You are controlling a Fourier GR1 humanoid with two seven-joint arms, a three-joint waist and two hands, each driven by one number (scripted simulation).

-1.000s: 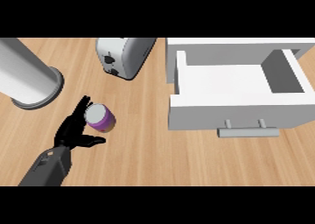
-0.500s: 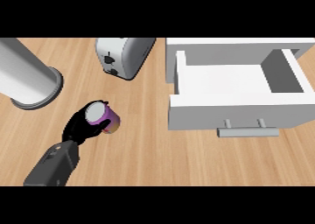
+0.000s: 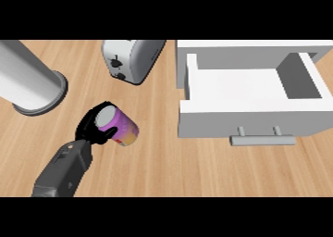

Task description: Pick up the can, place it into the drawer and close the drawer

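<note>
Left hand (image 3: 94, 131) curled round purple can (image 3: 119, 125), left of centre.
I log the white drawer (image 3: 255, 113) open at right, toaster (image 3: 132, 58) above, on the desk (image 3: 169, 162).

Bright, even light covers the wooden counter (image 3: 196, 166) — no glare, no hot spots. Shadows are faint: a soft grey band lies under the white drawer (image 3: 255, 95) front, and its inner walls shade darker — edges stay crisp throughout.

Wooden counter (image 3: 196, 162), toaster (image 3: 132, 58), grey cylinder (image 3: 26, 83), open white drawer (image 3: 255, 99)
</note>
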